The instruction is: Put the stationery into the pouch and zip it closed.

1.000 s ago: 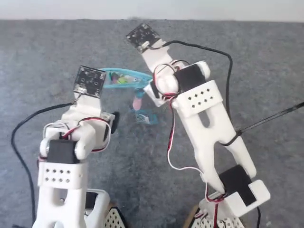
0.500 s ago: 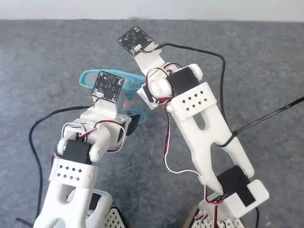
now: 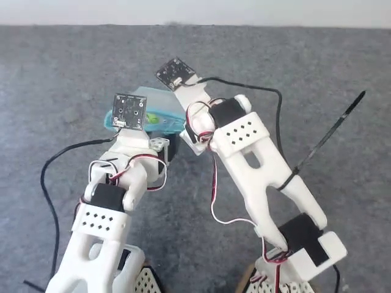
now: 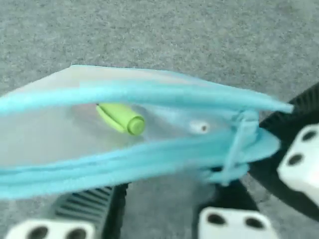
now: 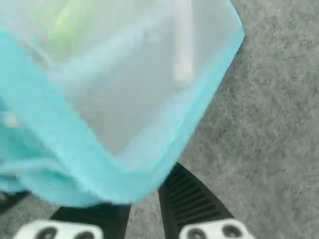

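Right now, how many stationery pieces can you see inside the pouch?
2: a green marker in the pouch, a white-tipped piece beside it. Others may be hidden.

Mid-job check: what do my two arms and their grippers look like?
The left arm and right arm are white plastic with black servo blocks, dotted hole patterns on their plates, and red, white and black wires at joints. Each wrist carries a square black camera board. The left gripper has dark ribbed fingers.

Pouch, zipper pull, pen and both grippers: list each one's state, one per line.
pouch: unzipped, mouth gaping
zipper pull: at the open end of the track
green pen: inside the pouch
left gripper: open, by the pouch mouth
right gripper: shut on the pouch's end
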